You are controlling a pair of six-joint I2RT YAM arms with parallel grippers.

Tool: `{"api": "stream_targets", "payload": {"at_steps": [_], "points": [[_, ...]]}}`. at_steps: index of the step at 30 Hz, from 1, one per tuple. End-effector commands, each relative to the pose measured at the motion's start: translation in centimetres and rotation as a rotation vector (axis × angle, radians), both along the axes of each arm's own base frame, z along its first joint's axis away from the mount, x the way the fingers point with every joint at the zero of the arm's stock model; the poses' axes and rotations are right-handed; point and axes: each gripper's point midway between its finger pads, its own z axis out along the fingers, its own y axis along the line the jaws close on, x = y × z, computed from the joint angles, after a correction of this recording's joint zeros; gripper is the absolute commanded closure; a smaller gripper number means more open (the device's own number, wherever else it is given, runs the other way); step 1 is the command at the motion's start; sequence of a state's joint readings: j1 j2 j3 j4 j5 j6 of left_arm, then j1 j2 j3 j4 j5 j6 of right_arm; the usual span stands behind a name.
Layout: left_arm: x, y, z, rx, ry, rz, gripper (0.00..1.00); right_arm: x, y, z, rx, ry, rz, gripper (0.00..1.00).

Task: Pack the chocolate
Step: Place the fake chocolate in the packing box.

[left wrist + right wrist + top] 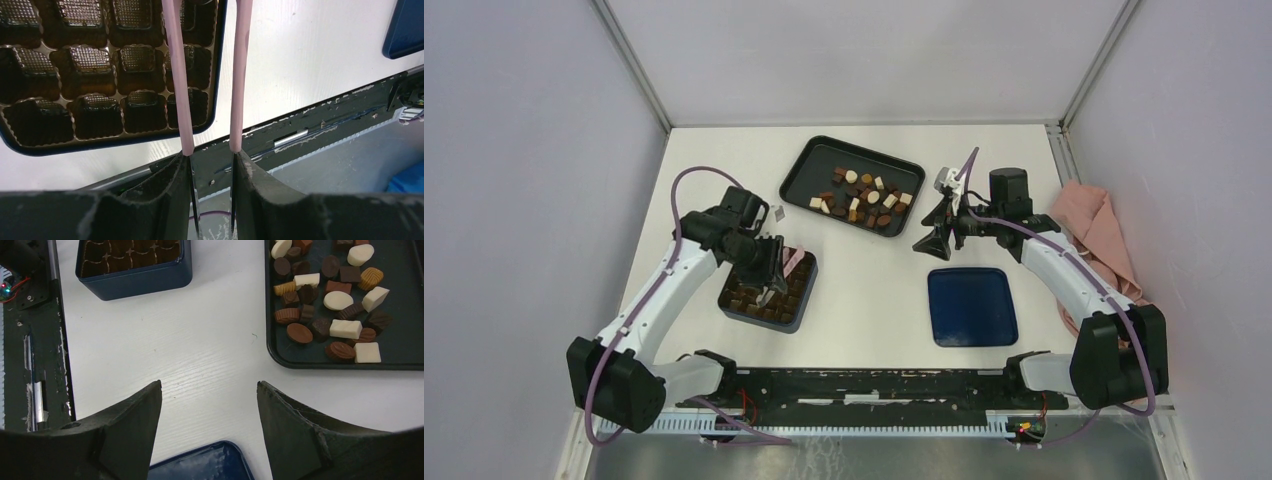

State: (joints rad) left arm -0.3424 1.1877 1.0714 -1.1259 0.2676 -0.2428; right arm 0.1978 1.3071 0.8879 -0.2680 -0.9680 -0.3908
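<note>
My left pincer (212, 156) is clenched on the pink tweezers (175, 75), whose arms reach over the compartment box (100, 75); the tips are out of view (so I cannot tell whether they carry a piece). My right pincer (209, 390) hangs released above the bench (200, 330), holding nothing. The chocolate (327, 295) lies loose in the black tray (272, 347). Risk, as I judge it: tweezers twisting in my grip, dropping or misplacing a piece.
</note>
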Motion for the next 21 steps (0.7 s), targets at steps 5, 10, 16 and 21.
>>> {"api": "stream_targets", "payload": {"at_steps": [5, 10, 16, 21], "points": [[0.9, -1.6, -0.6, -0.078, 0.004, 0.011, 0.9, 0.7, 0.4, 1.5, 0.012, -0.06, 0.018, 0.25], [1.1, -1.9, -1.4, -0.078, 0.02, 0.001, 0.86, 0.8, 0.4, 1.4, 0.011, -0.057, 0.017, 0.25], [1.1, -1.2, -2.6, -0.029, 0.037, 0.009, 0.84, 0.8, 0.4, 1.3, 0.009, -0.058, 0.015, 0.25], [0.9, -0.9, -3.3, -0.012, 0.052, 0.011, 0.77, 0.8, 0.5, 1.3, 0.01, -0.054, 0.02, 0.25]]}}
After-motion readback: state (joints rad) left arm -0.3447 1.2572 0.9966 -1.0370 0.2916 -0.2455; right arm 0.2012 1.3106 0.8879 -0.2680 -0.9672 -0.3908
